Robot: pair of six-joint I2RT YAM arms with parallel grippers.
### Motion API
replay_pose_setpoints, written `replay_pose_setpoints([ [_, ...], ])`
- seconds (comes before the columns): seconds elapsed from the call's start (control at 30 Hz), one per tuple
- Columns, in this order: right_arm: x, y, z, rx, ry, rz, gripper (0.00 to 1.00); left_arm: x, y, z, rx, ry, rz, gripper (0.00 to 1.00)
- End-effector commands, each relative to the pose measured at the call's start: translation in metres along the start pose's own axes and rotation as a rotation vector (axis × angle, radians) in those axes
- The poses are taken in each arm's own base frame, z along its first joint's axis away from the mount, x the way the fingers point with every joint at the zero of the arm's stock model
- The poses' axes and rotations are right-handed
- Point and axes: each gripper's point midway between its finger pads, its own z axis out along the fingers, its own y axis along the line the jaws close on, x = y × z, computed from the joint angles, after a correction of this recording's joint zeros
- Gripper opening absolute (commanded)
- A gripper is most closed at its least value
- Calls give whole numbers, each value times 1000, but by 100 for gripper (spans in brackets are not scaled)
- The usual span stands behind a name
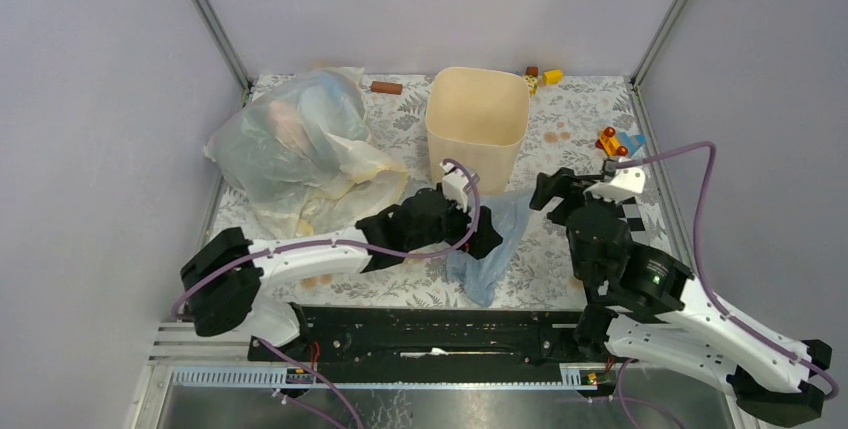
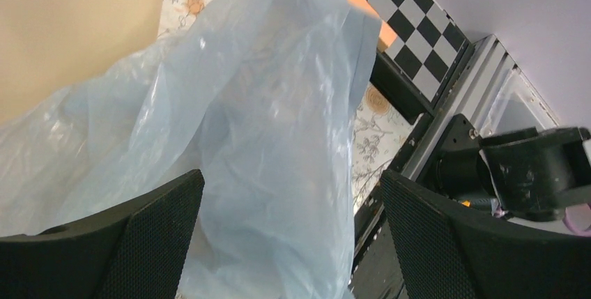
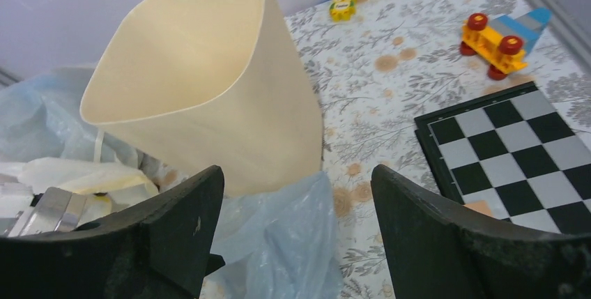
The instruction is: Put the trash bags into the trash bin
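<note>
The pale blue trash bag (image 1: pixel 490 247) lies crumpled on the floral table just in front of the cream trash bin (image 1: pixel 478 117), its top edge leaning on the bin's wall. My left gripper (image 1: pixel 484 233) is at the bag's left side and open. In the left wrist view the trash bag (image 2: pixel 265 139) fills the gap between the wide-apart fingers (image 2: pixel 432 243), unpinched. My right gripper (image 1: pixel 548 191) hovers open at the bag's right. In the right wrist view the trash bag (image 3: pixel 286 236) lies below the spread jaws, with the bin (image 3: pixel 202 97) standing upright behind it.
A bulky clear bag (image 1: pixel 285 139) with a pale yellow bag (image 1: pixel 355 181) sits at the back left. Toy blocks (image 1: pixel 540 77), a toy car (image 1: pixel 612 141) and a brown cylinder (image 1: pixel 385 87) lie near the walls. A checkerboard (image 3: pixel 516 152) lies at the right.
</note>
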Motion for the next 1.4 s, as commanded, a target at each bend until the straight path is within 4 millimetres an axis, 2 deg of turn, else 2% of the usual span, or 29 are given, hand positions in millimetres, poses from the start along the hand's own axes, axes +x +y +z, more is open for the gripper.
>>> replay_pose_setpoints([
  [0.0,-13,-31,-5,89,-66,-21,85,-30,-21,26,25,-28,34,99],
  [0.2,-12,-39,-10,81,-75,-1,85,-21,0,62,-95,34,51,97],
  [0.23,-10,-39,-9,78,-70,-7,85,-19,3,66,-113,41,48,95],
  [0.27,-8,-38,-9,72,-63,-12,85,-19,6,70,-134,43,47,89],
  [0.37,6,-30,-6,49,-16,-45,85,-29,17,69,-210,19,42,43],
  [0.43,21,-24,-4,27,33,-59,85,-44,14,58,-201,-13,37,12],
  [0.47,30,-21,-3,14,58,-63,85,-52,14,50,-197,-33,31,1],
  [0.57,54,-15,-3,-25,117,-22,86,-76,20,21,-182,-85,-25,0],
  [0.67,72,-8,-5,-92,145,37,85,-90,28,-5,-119,-107,-112,0],
  [0.77,91,2,-6,-161,181,86,83,-105,27,-34,-43,-142,-164,0],
  [0.9,119,31,-15,-311,282,132,83,-138,26,-73,-9,-233,-181,0],
  [0.97,128,47,-21,-393,320,183,83,-148,25,-91,-8,-258,-184,0],
  [1.03,130,62,-29,-477,336,267,81,-156,23,-107,-6,-286,-184,0],
  [1.17,114,92,-44,-658,309,440,79,-167,14,-126,6,-322,-178,0],
  [1.27,109,108,-57,-760,330,466,80,-169,16,-132,-11,-336,-178,0],
  [1.37,106,116,-62,-790,360,450,82,-168,18,-135,-28,-339,-173,0],
])
